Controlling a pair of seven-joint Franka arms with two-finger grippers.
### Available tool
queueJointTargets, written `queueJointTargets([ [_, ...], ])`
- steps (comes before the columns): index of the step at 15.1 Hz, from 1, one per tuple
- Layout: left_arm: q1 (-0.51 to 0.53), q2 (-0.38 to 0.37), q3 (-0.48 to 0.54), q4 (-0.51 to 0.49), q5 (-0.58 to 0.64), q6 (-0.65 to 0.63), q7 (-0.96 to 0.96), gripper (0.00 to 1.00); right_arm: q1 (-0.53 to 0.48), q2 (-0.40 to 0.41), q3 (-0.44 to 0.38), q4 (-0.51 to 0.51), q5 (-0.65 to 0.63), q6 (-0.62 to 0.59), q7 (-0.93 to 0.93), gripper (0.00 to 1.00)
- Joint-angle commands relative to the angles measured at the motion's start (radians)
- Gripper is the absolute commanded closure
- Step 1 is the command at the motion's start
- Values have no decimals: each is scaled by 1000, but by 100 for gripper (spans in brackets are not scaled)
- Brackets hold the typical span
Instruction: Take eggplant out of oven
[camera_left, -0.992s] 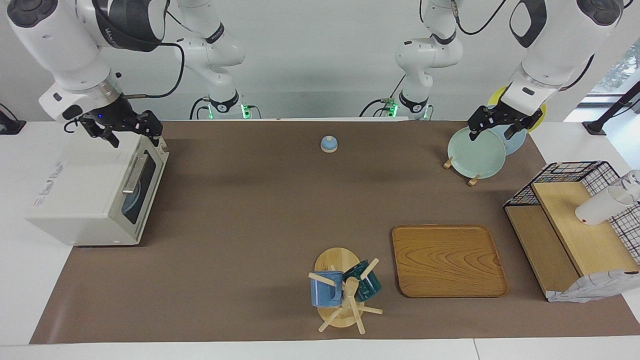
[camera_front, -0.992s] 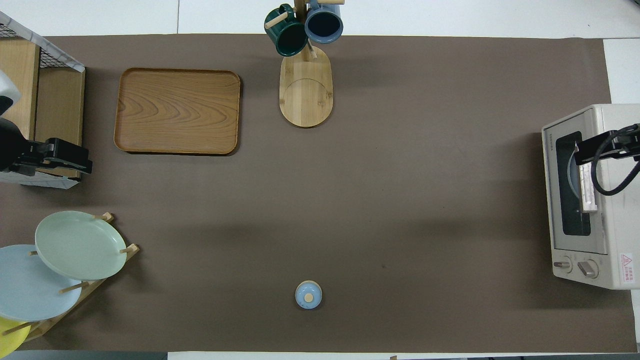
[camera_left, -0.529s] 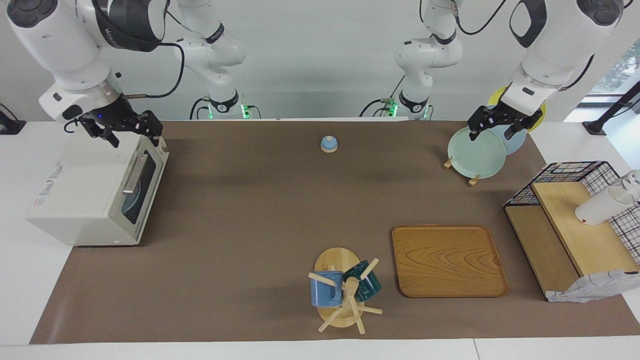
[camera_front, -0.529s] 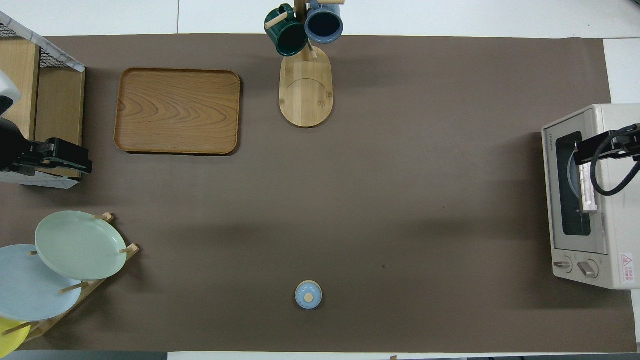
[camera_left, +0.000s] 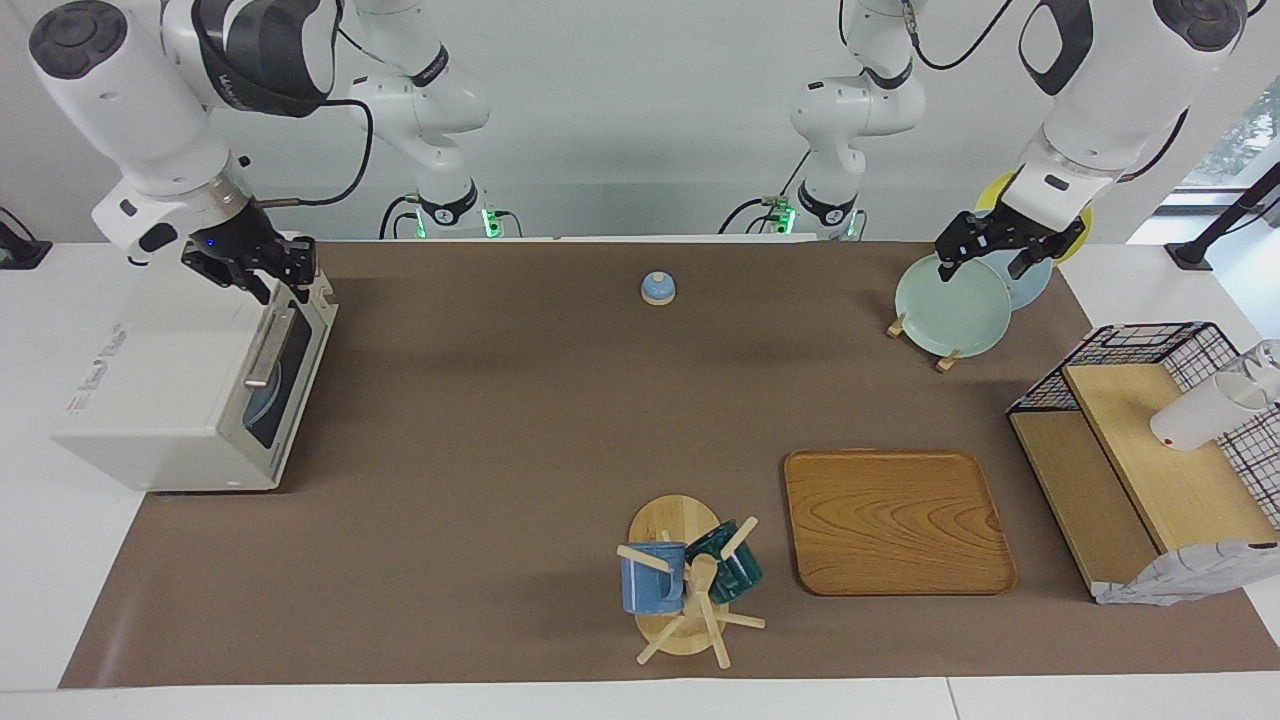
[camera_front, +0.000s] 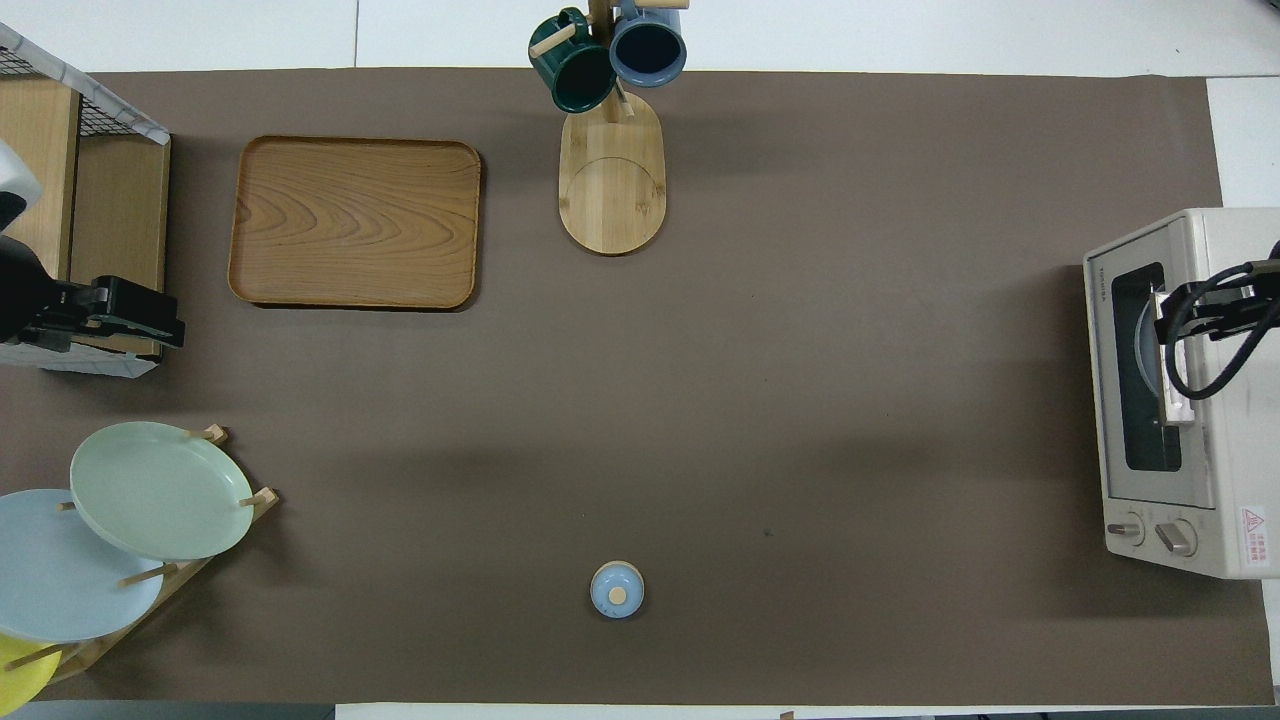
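The cream-white oven (camera_left: 170, 390) stands at the right arm's end of the table with its glass door shut; it also shows in the overhead view (camera_front: 1230, 400). The metal bar handle (camera_left: 265, 350) lies across the door. A round bluish plate shows dimly through the window. The eggplant is hidden. My right gripper (camera_left: 280, 285) is closing and empty just above the door's top edge, over the handle's end (camera_front: 1165, 320). My left gripper (camera_left: 985, 268) is open and empty and waits near the wooden shelf.
A pale green plate (camera_left: 950, 305) leans in a rack at the left arm's end. A wooden tray (camera_left: 895, 520), a mug tree (camera_left: 685, 580) and a wire-mesh wooden shelf (camera_left: 1150, 450) stand farther from the robots. A small blue lid (camera_left: 657, 288) lies near the robots.
My right gripper has come down a little and begun to close. The left arm has not moved.
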Motion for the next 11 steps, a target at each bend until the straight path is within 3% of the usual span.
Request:
queueJointTargets([
  [1,19,-14,-11,-10,-6,-5,4,0,-8,-59,0,-145,1,95,91,100],
  [4,19,-14,-11,-10,-6,-5,6,0,0,-53,2,-173,-34,120,259,100],
  [11,19,-16,-11,-10,-6,-5,6,0,-40,-47,2,-263,-125,267,161,100],
])
